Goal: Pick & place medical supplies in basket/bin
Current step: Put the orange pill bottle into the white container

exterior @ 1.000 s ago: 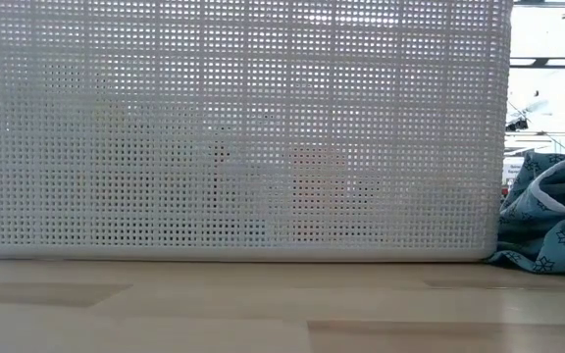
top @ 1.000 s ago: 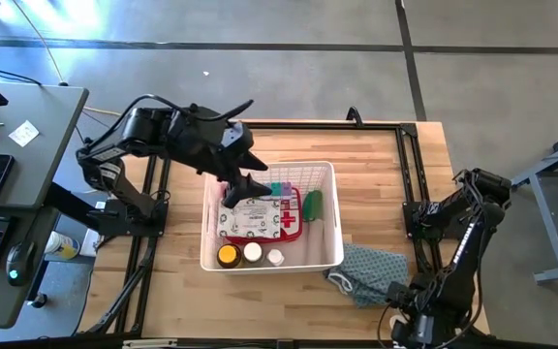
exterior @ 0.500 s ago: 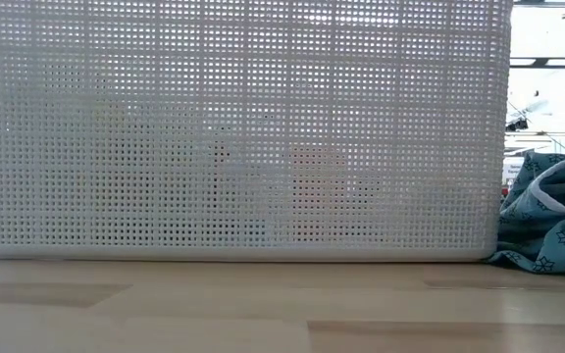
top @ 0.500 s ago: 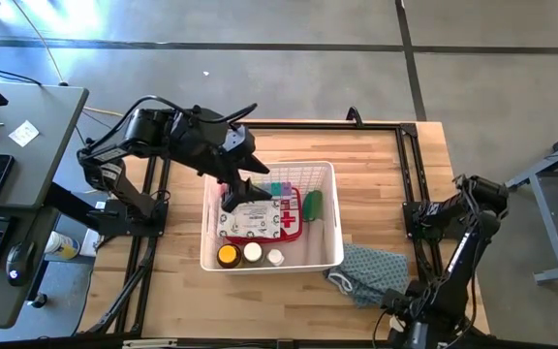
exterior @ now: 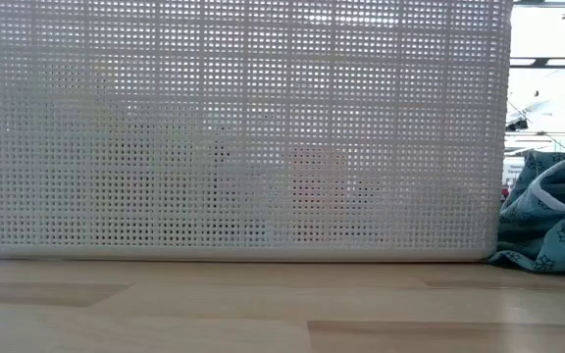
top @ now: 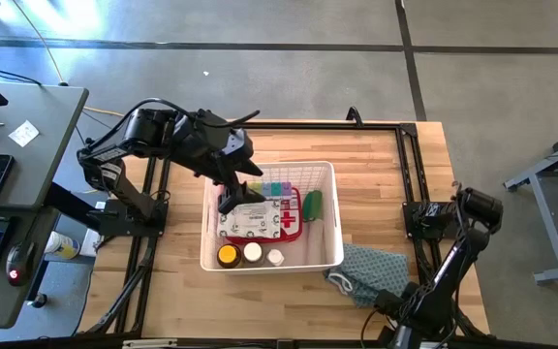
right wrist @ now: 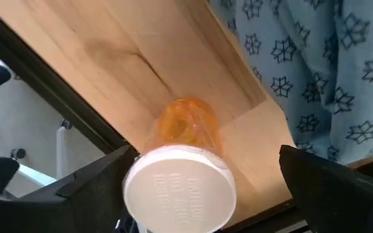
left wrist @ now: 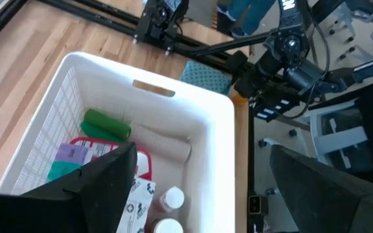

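Basket [top: 337,215] sits mid-table w/ the supplies you need already inside: red case [top: 260,217] flat in the middle, green roll [top: 313,203] at its 3 o'clock, pill organiser [top: 277,187] at the case's 12, and three small bottles [top: 251,254] in a row along the wall at 6 o'clock. Low view gives you mostly the mesh wall [exterior: 233,127], a faint red patch showing through it.

Your left gripper [top: 236,190] hangs over the basket's 10 o'clock corner, above the case's upper-left edge, fingers spread wide, nothing between them. Its wrist cam looks down into the basket [left wrist: 209,116]: green roll [left wrist: 107,124], a tan roll [left wrist: 160,139] just beside it along the far wall, case [left wrist: 135,169] partly hidden behind a finger, two white caps [left wrist: 172,197] nearer the lens.

Your right arm reaches down at the table's 4–5 o'clock edge; gripper [right wrist: 199,188] itself can't be made out from above. Its wrist cam shows fingers apart on either side of an amber bottle [right wrist: 185,126] w/ white cap [right wrist: 179,189], standing on the wood, pads not touching it. Blue star-print cloth [top: 371,270] lies at the basket's 4 o'clock, near that bottle [right wrist: 329,71].
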